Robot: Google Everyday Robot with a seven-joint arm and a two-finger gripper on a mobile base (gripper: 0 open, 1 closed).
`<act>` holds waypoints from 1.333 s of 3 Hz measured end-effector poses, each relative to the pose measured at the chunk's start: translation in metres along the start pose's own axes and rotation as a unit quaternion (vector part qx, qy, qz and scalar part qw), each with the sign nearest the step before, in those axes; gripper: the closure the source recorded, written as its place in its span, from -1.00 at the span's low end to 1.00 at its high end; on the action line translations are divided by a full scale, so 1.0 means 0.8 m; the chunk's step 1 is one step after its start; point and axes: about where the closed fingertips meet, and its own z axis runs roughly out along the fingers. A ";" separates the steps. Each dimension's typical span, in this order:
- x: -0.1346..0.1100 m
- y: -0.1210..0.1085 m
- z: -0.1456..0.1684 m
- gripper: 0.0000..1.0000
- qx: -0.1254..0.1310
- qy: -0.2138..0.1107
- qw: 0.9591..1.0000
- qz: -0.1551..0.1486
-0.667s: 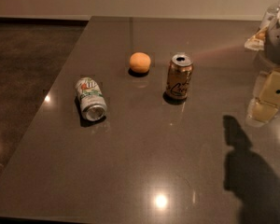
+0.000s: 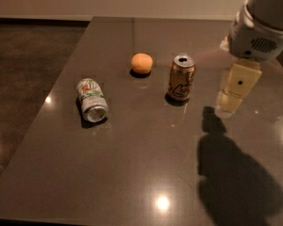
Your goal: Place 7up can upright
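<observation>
The 7up can (image 2: 91,99) lies on its side at the left of the dark table (image 2: 132,173), its silver end facing the front edge. My gripper (image 2: 229,103) hangs above the table at the right, well apart from the 7up can, with the brown-gold can between them. It holds nothing that I can see.
A brown-gold can (image 2: 181,78) stands upright near the table's middle, just left of the gripper. An orange (image 2: 141,63) sits behind and between the two cans. The table's left edge (image 2: 47,107) drops to a dark floor. The arm's shadow (image 2: 236,173) falls at the front right.
The arm and gripper have moved left, further into view and closer to the brown-gold can. The cans and the orange have not moved.
</observation>
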 end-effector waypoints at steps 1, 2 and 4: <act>-0.045 -0.018 0.043 -1.00 -0.032 0.003 0.999 0.020; -0.101 -0.029 0.079 -1.00 -0.038 0.013 0.999 0.036; -0.178 -0.030 0.110 -1.00 -0.027 0.030 0.998 0.041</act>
